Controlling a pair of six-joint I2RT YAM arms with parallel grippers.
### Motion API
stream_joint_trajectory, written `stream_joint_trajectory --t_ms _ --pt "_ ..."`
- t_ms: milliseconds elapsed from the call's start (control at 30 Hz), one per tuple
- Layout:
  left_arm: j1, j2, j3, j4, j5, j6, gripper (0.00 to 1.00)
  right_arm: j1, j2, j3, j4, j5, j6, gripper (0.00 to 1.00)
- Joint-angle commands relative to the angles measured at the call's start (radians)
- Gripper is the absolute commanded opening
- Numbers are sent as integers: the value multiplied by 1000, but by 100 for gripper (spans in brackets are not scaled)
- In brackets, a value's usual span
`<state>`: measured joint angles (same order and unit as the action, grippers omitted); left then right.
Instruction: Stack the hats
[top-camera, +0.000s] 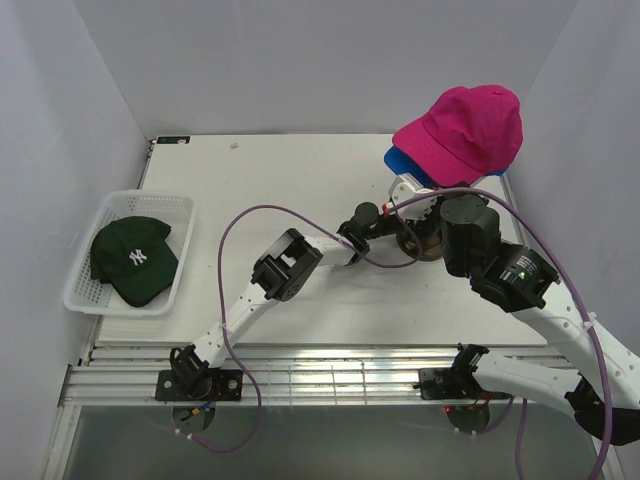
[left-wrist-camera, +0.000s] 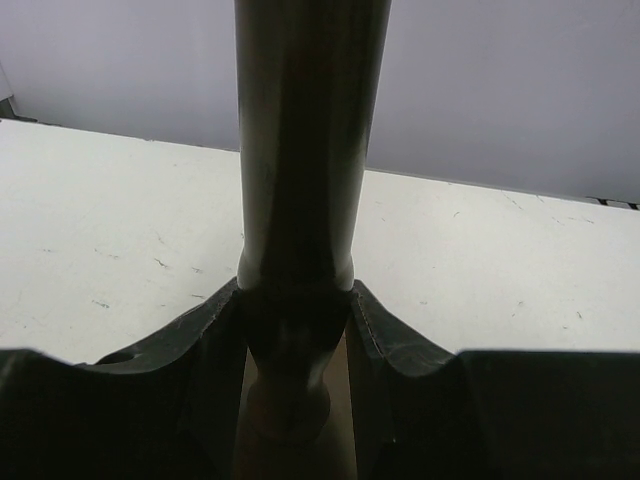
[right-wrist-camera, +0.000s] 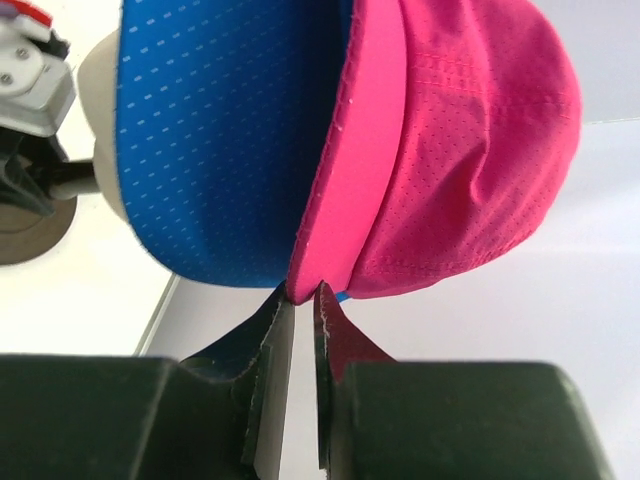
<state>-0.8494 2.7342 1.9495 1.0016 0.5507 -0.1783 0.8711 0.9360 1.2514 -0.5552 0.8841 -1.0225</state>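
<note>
The magenta pink hat (top-camera: 470, 125) sits on top of the royal blue hat (top-camera: 400, 160) on the cream mannequin head, at the back right. In the right wrist view the pink hat's (right-wrist-camera: 460, 150) brim lies over the blue hat's brim (right-wrist-camera: 220, 140). My right gripper (right-wrist-camera: 305, 298) is shut on the tip of the pink brim; in the top view it (top-camera: 440, 192) is mostly hidden under the hats. My left gripper (left-wrist-camera: 295, 330) is shut on the mannequin's dark neck post (left-wrist-camera: 300, 150). A dark green hat (top-camera: 132, 258) with a white NY logo lies in the basket.
The white mesh basket (top-camera: 90, 290) stands at the table's left edge. The mannequin's dark round base (top-camera: 425, 245) rests on the table between both wrists. White walls close in the left, back and right sides. Purple cables loop over the middle of the table.
</note>
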Motion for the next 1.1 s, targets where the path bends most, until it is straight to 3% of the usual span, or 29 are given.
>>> stream_joint_trajectory --t_ms 0,233,333,400,433,500,533,633,900,1067 --pt "-4 -50 31 -98 -9 19 0 16 11 8 -124 -13 81 8" --pt "-4 -51 37 -135 -20 31 0 28 35 40 -170 -73 97 9" --pt "-4 -48 42 -138 -23 34 0 29 26 42 -166 -85 107 15" --pt "-4 -48 42 -139 -23 33 0 32 24 62 -164 -91 120 24" --pt "-4 -48 42 -139 -23 33 0 34 29 72 -167 -94 127 35" --pt "-4 -47 39 -143 -24 34 0 35 35 109 -187 -99 147 46" --pt "-2 -48 39 -141 -25 36 0 37 43 124 -198 -111 157 57" --pt "-2 -47 37 -144 -26 42 0 43 67 189 -245 -140 206 70" --pt "-4 -45 37 -152 -25 45 0 72 153 465 -359 -419 427 79" --pt "-4 -44 32 -153 -20 45 0 68 247 647 -180 -98 492 76"
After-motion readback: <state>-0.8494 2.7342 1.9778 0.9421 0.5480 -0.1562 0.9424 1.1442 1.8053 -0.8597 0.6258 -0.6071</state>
